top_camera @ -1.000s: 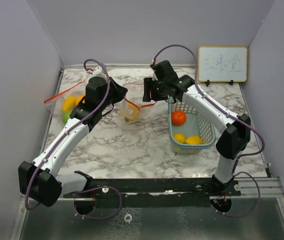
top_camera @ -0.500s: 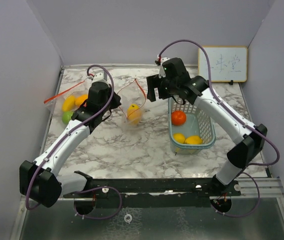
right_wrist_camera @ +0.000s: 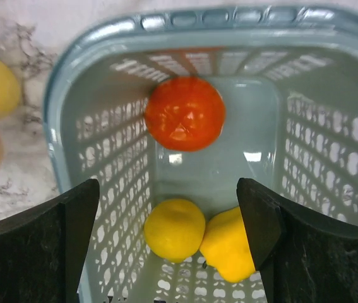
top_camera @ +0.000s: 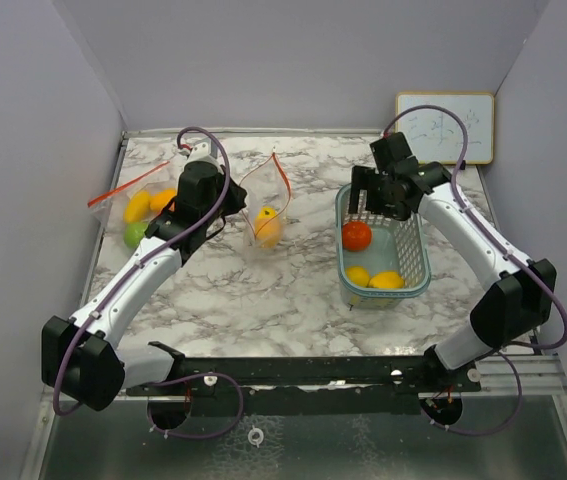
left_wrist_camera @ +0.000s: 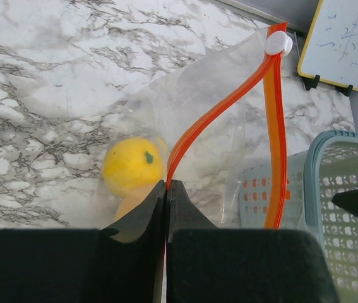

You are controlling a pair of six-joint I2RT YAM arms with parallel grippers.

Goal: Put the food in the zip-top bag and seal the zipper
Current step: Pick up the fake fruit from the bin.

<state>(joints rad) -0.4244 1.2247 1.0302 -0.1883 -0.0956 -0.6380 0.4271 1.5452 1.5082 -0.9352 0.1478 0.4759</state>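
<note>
The clear zip-top bag (top_camera: 263, 205) stands at the table's middle, its mouth gaping. My left gripper (left_wrist_camera: 167, 184) is shut on the bag's orange zipper strip (left_wrist_camera: 216, 113), whose white slider (left_wrist_camera: 278, 43) sits at the far end. One yellow fruit (left_wrist_camera: 131, 167) and one peach-coloured fruit lie inside the bag (top_camera: 268, 225). My right gripper (right_wrist_camera: 168, 189) hangs open over the pale green basket (right_wrist_camera: 191, 19), touching nothing. In the basket lie an orange fruit (right_wrist_camera: 185, 113) and two yellow fruits (right_wrist_camera: 173, 229) (right_wrist_camera: 229, 243).
A second bag (top_camera: 143, 205) with an orange zipper holds yellow, orange and green fruits at the far left. A small whiteboard (top_camera: 453, 128) leans on the back wall at the right. Grey walls close in the marble table on three sides.
My right gripper has left the bag's mouth and swung right, over the basket, with its jaws spreading wider. The left gripper has sunk a little, and the bag's mouth has changed shape.
</note>
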